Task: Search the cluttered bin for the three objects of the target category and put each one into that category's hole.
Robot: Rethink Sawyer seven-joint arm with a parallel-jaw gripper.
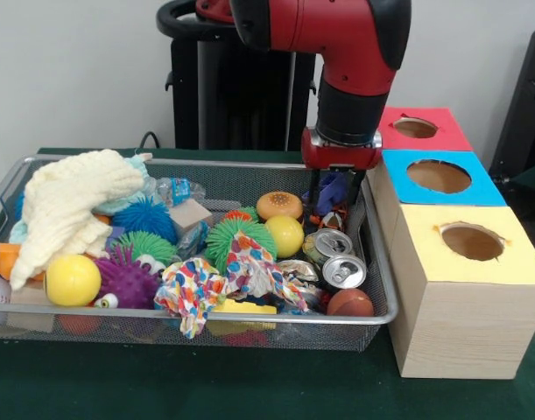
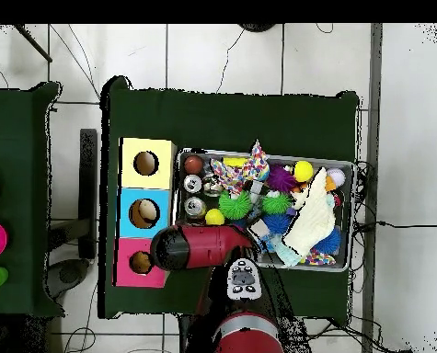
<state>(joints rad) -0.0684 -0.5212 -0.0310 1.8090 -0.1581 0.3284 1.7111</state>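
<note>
Arm reaches down — end effector (image 1: 330, 203) in the cluttered bin (image 1: 372, 319), fingers open.

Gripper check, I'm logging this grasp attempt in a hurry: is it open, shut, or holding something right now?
Gripper: down inside the cluttered bin at the corner by the red-topped box; it is open; whether it is holding anything cannot be told.

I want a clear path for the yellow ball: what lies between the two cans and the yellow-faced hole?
Front view: only the bin's mesh wall and rim, then the box's bare wooden side.
</note>
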